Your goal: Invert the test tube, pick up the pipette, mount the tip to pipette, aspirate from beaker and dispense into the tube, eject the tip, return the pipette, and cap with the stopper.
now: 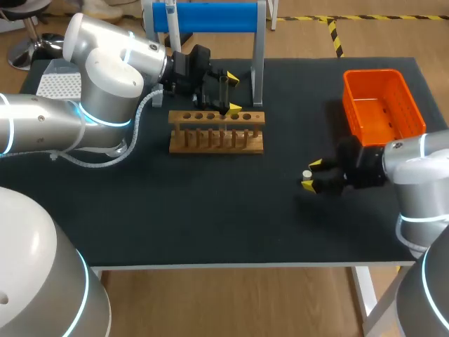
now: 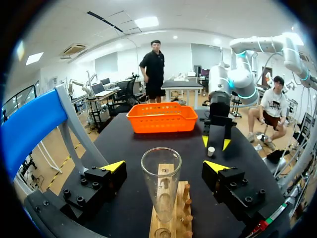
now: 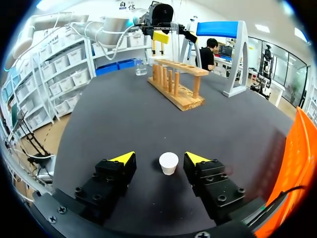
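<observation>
Wide open on both sides, nothing gripped.
Left gripper (image 2: 164,166) straddles the tube (image 2: 161,181) standing in the rack (image 1: 216,133), table's 12 o'clock; right gripper (image 3: 159,157) straddles the stopper (image 3: 168,162), 4 o'clock.

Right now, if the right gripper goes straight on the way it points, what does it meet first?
Probably the white stopper, standing on the table in the gap between the open fingertips of the right gripper.
</observation>
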